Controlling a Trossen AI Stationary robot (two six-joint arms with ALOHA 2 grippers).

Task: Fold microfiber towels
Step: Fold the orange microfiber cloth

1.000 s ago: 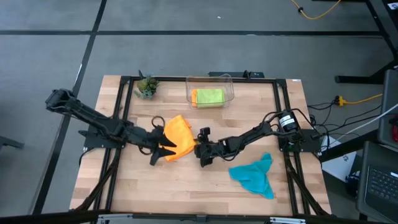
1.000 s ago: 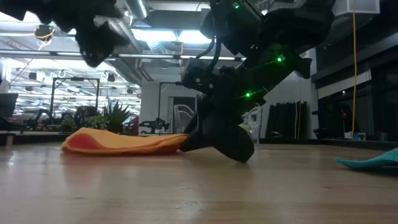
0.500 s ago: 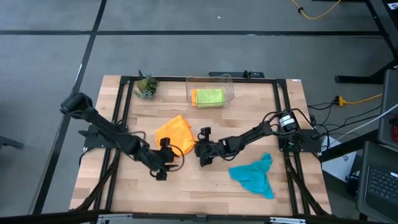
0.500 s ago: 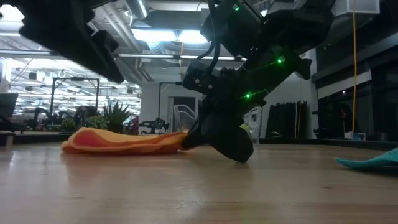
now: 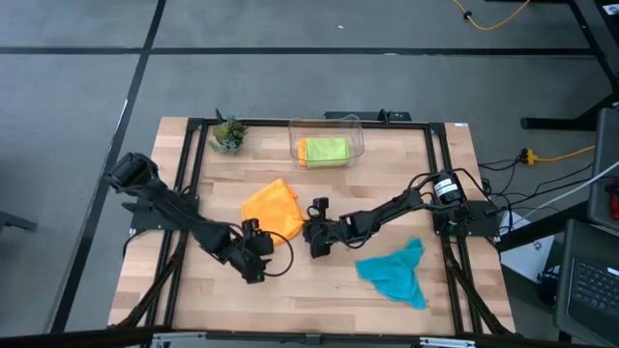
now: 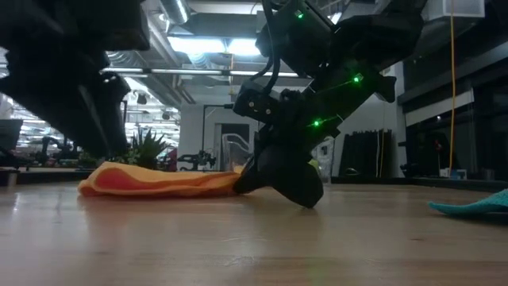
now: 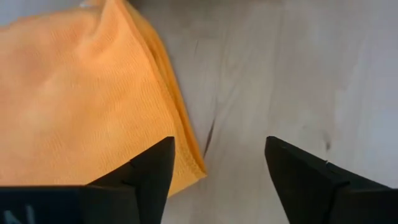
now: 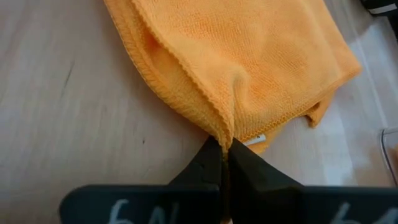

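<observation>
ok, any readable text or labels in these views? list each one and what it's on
"6N": pale marking on the body of the right claw, right wrist view. A second marking beside it is cut off and unreadable.
"N"-like fragment on the left claw body, cut off, not readable in full.
The orange towel has a white tag, too small to read.
Nothing legible elsewhere.

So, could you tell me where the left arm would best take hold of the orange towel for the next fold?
Probably the free corner of the orange towel lying just ahead of the open left gripper, coming from the table's front side. There the layered edges meet in a thin lip on bare wood, at the other end of the edge that the right gripper pinches shut, so the two would not crowd.
</observation>
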